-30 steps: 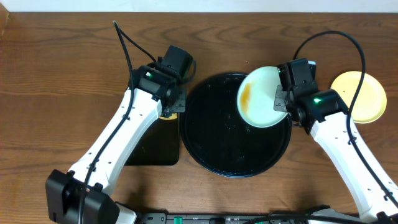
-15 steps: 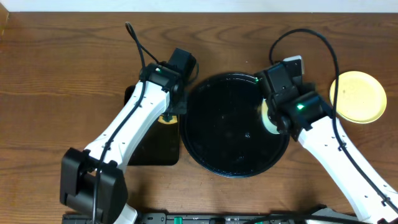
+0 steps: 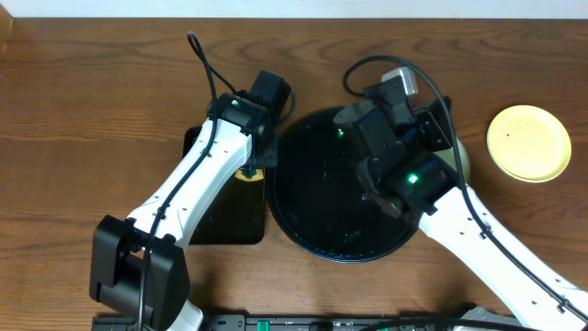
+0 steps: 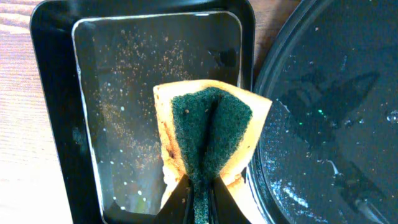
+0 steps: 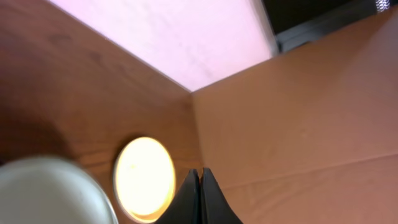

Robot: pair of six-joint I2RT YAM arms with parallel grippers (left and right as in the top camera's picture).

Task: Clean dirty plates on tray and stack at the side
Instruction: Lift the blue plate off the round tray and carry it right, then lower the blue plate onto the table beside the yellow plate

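The round black tray [image 3: 312,216] lies at the centre with no plate showing on it; it also shows in the left wrist view [image 4: 329,93]. My left gripper [image 4: 200,202] is shut on a yellow sponge with a green scouring face [image 4: 211,127], over the rectangular tray's right edge. My right arm lies across the round tray. Its gripper [image 5: 199,180] is shut, with nothing visible between the fingertips. A pale mint plate [image 3: 464,161] peeks out behind that arm at the tray's right rim, and shows blurred in the right wrist view [image 5: 43,193]. The yellow plate [image 3: 528,142] lies on bare wood at the far right.
A small rectangular black tray [image 3: 216,221] with water and specks lies left of the round tray, also in the left wrist view [image 4: 118,99]. The right wrist view shows a wall and a brown board [image 5: 298,112] beyond the table's right end.
My right arm swung left over the round tray and turned. The mint plate, first held up over the tray, is now mostly hidden behind the arm. The left arm hardly moved.
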